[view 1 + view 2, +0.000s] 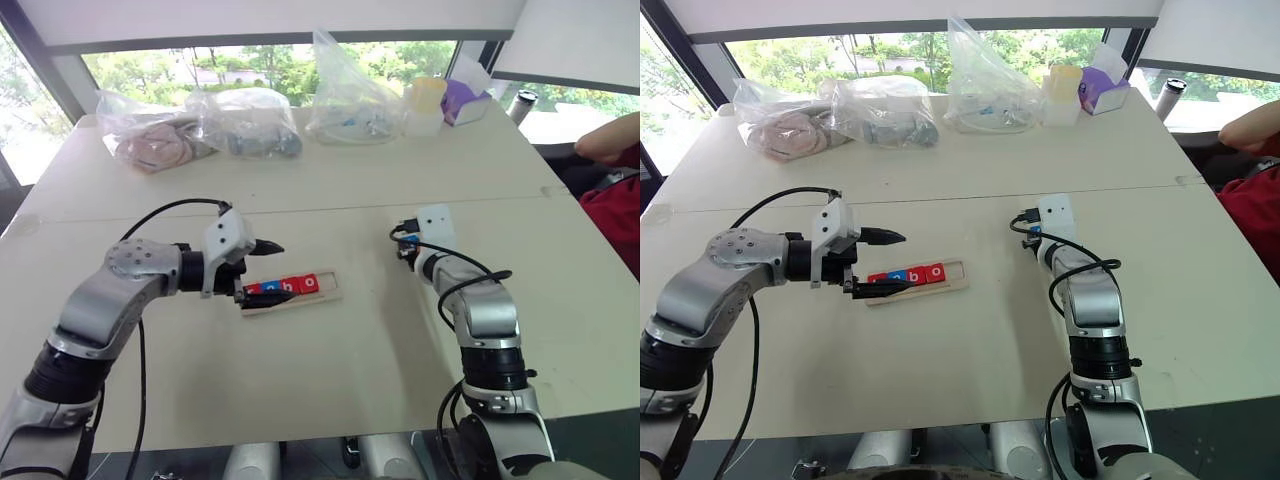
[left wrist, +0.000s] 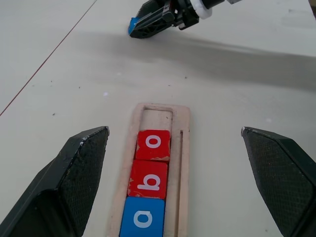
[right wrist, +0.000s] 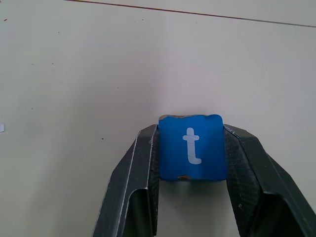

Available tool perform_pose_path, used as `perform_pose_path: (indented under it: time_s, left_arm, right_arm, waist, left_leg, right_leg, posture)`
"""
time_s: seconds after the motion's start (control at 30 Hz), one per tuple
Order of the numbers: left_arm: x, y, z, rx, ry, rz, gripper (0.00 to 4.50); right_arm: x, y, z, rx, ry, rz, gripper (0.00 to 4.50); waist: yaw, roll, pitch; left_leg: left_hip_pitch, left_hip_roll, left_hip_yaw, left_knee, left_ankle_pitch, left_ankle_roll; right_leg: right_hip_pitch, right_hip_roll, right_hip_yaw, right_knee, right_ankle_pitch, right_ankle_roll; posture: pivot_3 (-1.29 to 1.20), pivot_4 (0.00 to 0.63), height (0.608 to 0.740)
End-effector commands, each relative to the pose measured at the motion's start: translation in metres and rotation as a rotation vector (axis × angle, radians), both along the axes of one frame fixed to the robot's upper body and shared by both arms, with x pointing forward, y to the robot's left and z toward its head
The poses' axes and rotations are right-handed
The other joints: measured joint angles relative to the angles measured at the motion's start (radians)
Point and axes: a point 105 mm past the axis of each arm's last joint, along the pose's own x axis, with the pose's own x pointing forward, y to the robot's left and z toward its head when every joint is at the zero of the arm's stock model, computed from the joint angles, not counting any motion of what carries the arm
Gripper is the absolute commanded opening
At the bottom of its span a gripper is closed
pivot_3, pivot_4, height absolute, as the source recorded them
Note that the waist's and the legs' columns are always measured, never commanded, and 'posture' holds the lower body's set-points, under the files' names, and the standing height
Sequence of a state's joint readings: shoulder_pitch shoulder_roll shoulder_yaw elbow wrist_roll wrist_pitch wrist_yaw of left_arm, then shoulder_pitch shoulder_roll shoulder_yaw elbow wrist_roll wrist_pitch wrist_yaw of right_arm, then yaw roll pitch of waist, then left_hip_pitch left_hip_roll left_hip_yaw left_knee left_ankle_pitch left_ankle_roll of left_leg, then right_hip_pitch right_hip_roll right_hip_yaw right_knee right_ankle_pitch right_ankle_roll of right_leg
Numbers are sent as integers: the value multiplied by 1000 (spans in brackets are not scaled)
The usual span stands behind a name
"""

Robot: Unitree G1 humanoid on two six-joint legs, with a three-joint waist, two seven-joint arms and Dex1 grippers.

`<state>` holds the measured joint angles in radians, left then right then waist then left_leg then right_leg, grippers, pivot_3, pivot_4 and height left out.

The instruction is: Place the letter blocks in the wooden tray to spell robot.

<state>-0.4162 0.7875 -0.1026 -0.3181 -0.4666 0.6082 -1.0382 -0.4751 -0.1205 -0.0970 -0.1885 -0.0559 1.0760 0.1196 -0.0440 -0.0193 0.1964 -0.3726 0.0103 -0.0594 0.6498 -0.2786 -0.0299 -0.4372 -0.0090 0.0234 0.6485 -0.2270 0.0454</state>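
The right gripper [image 3: 190,148] is clamping its two black fingers [image 3: 136,168] on a blue block [image 3: 191,147] printed with a white "t", squeezing it by its two side edges just above the bare table [image 1: 330,190], on the right half of the top and well apart from the tray. The left gripper [image 2: 173,163] is hanging with its fingers spread wide, one to each side of the wooden tray [image 2: 184,148], touching nothing. The tray is lying near the middle of the table, closer to the near edge than the far one. Inside it, four blocks are sitting in a touching row: a red "r", a blue "o" [image 2: 143,217], a red "b" [image 2: 147,180], and a red "o" [image 2: 153,144], with one bare slot showing beyond that last one at the end facing the right gripper.
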Motion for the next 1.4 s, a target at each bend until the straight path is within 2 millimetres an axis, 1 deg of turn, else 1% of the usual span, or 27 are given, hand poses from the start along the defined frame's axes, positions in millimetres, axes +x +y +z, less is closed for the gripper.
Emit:
perform_pose_path:
  time_s: [0.03,0.1,0.17,0.23,0.33,0.43,0.5,0.53,0.57,0.6,0.63,0.67,0.73,0.8,0.83,0.87,0.9,0.93,1.0,1.1,1.17,1.23,1.33,1.4]
  left_arm:
    - [-2,2,9,11,-38,-3,4500]
    - [-1,3,9,14,-34,-2,4500]
    - [0,4,7,23,-29,-4,4500]
    - [0,4,6,31,-23,-10,4500]
    - [0,2,6,29,-18,-21,4500]
    - [1,0,6,26,-16,-28,4500]
    - [1,-1,5,27,-10,-39,4500]
    - [1,-2,4,29,-9,-41,4500]
    - [2,-2,3,31,-9,-42,4500]
    - [3,-1,4,33,-12,-40,4500]
    - [3,1,5,36,-14,-39,4500]
    - [4,3,5,41,-15,-39,4500]
    - [3,7,6,53,-17,-41,4500]
    - [4,10,8,62,-22,-47,4500]
    - [4,10,9,63,-23,-53,4500]
    - [4,10,10,62,-22,-61,4500]
    - [4,10,11,62,-22,-73,4500]
    - [2,8,13,58,-20,-90,4500]
    - [-2,7,16,58,-18,-116,4500]
    - [-7,11,15,93,-21,-132,4500]
    - [-15,14,12,122,-6,-153,4500]
    - [-22,17,10,143,6,-167,4500]
    - [-27,20,10,151,13,-170,4500]
    - [-25,25,13,130,15,-118,4500]
  right_arm:
    - [-21,14,24,78,-36,-44,1191]
    - [-33,21,25,85,-12,-47,1191]
    - [-40,24,22,73,19,-64,1191]
    - [-44,26,18,64,51,-78,1191]
    - [-51,31,7,85,114,-90,1191]
    - [-53,33,2,105,136,-95,1191]
    - [-49,30,1,132,136,-117,2222]
    - [-46,29,0,152,134,-123,2607]
    - [-45,28,0,164,132,-127,3086]
    - [-44,28,2,163,127,-120,3691]
    - [-43,29,6,161,120,-111,4124]
    - [-43,31,14,172,100,-83,4452]
    - [-39,39,36,132,1,50,4452]
    - [-30,35,67,66,-140,185,4452]
    - [-28,36,78,41,-179,280,4452]
    - [-29,38,85,27,-201,387,4452]
    - [-32,40,87,5,-211,497,4452]
    - [-36,36,87,-57,-232,624,4452]
    - [-48,26,74,-149,-196,847,4452]
    - [-54,2,51,-234,-91,1023,4452]
    - [-52,-14,39,-282,-36,1085,4452]
    - [-47,-26,30,-322,-10,1109,4452]
    - [-42,-31,25,-342,-11,1132,4452]
    - [-37,-31,22,-334,-5,1146,4452]
  waist:
    - [-1,0,0]
    - [-1,0,0]
    - [0,0,0]
    - [0,0,0]
    - [0,0,0]
    - [-1,0,0]
    - [-1,0,0]
    - [-2,0,0]
    - [-1,0,0]
    - [-1,0,0]
    - [-1,0,0]
    - [-1,0,0]
    - [0,0,0]
    - [-2,1,1]
    - [-2,1,1]
    - [-1,1,1]
    - [0,1,1]
    - [1,0,1]
    - [1,0,0]
    - [-3,0,1]
    - [-11,0,1]
    - [-15,-1,1]
    - [-14,-1,1]
    - [-15,-1,1]
  left_leg:
    - [-1,0,0,-1,0,0]
    - [-1,1,0,-2,0,0]
    - [-1,1,0,-2,0,0]
    - [-1,0,0,-1,0,0]
    - [-1,0,1,-1,0,0]
    - [-1,0,1,-1,0,0]
    - [-1,0,1,-1,0,0]
    - [-1,0,1,-1,0,0]
    - [-1,0,1,-1,0,0]
    - [-1,0,1,-1,0,0]
    - [-1,0,1,-1,0,0]
    - [-1,0,1,-1,0,0]
    - [-1,0,1,-1,0,0]
    - [-2,0,1,-1,0,0]
    - [-2,0,2,-1,0,0]
    - [-2,-1,2,-1,0,0]
    - [-2,-1,2,-1,0,0]
    - [-2,-1,2,-1,0,0]
    - [-1,-1,1,-2,-1,1]
    - [-1,-1,2,-2,-2,3]
    - [0,0,4,-2,-2,4]
    - [0,0,4,-2,-2,4]
    - [0,0,4,-1,-2,4]
    - [1,0,3,0,-2,4]
  right_leg:
    - [-2,0,0,0,0,0]
    - [-3,0,0,1,0,0]
    - [-3,0,-1,1,0,0]
    - [-3,0,-1,0,0,0]
    - [-3,0,0,0,-3,2]
    - [-3,0,0,0,-2,3]
    - [-3,0,0,0,-2,3]
    - [-2,0,0,0,-2,3]
    - [-3,0,0,0,-2,3]
    - [-2,0,0,0,-2,3]
    - [-2,0,0,0,-2,3]
    - [-3,0,0,0,-2,3]
    - [-3,0,0,-1,-2,3]
    - [-3,-1,0,-1,-3,3]
    - [-3,-1,0,-1,-3,3]
    - [-3,-1,0,-2,-3,3]
    - [-2,-1,0,-2,-3,4]
    - [-2,-1,0,-2,-3,4]
    - [0,-1,-1,-4,-4,6]
    - [2,0,-1,-7,-5,6]
    - [1,0,0,-7,-4,7]
    - [1,0,1,-6,-4,7]
    - [1,0,1,-4,-4,6]
    - [1,0,1,-2,-4,6]
  posture:
    - [0,150,740]
    - [0,150,740]
    - [0,150,740]
    - [0,150,740]
    - [0,150,740]
    - [0,150,740]
    - [0,150,740]
    - [0,150,740]
    - [0,150,740]
    - [0,150,740]
    - [0,150,740]
    - [0,150,740]
    - [0,150,740]
    - [0,150,740]
    - [0,150,740]
    - [0,150,740]
    - [0,150,740]
    - [0,150,740]
    - [0,150,740]
    - [0,150,740]
    - [0,150,740]
    - [0,150,740]
    - [0,150,740]
    - [0,150,740]
